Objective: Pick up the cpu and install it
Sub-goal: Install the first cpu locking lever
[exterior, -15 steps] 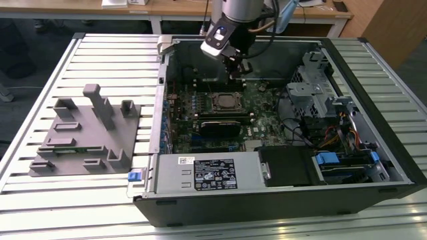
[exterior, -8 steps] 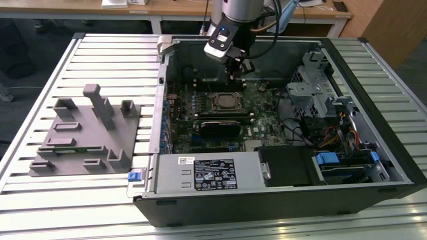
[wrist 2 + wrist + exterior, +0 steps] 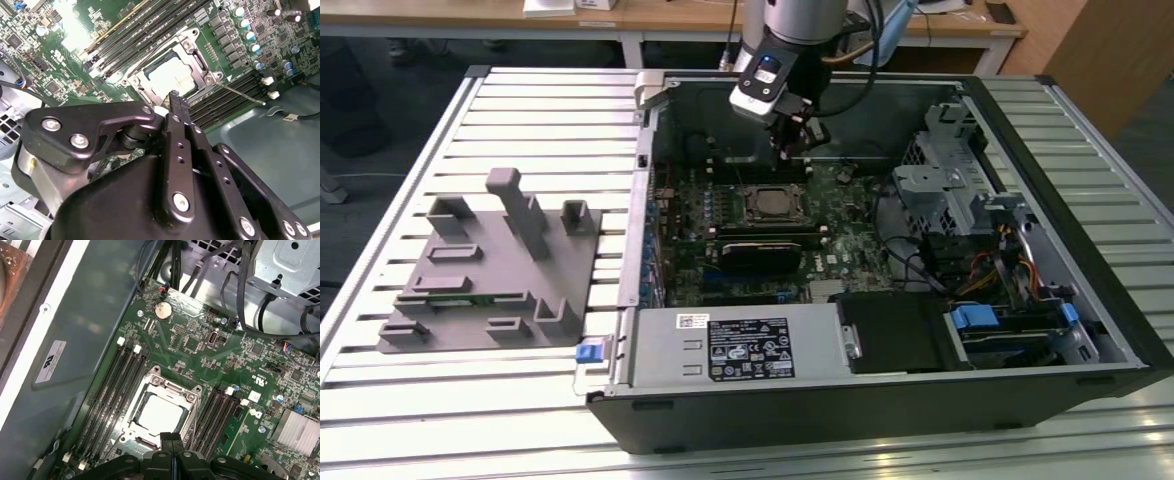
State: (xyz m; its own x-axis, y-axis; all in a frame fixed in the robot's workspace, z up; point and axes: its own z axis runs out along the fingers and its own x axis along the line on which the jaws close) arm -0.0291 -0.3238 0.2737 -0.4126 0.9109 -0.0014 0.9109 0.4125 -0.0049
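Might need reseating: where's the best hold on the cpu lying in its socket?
Likely from straight above, by two opposite edges: the cpu lies flat, ringed by the socket frame, so its sides are barely exposed. The hand hovers nearby, shut.

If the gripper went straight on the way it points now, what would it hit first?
Probably the cpu, lying in the socket frame: the gripper, shut, lines up with its edge in both wrist views. Nothing shows between them. Depth is unclear, so it could catch the frame first.

The first wrist view's edge cuts off most of the pincer (image 3: 172, 440).
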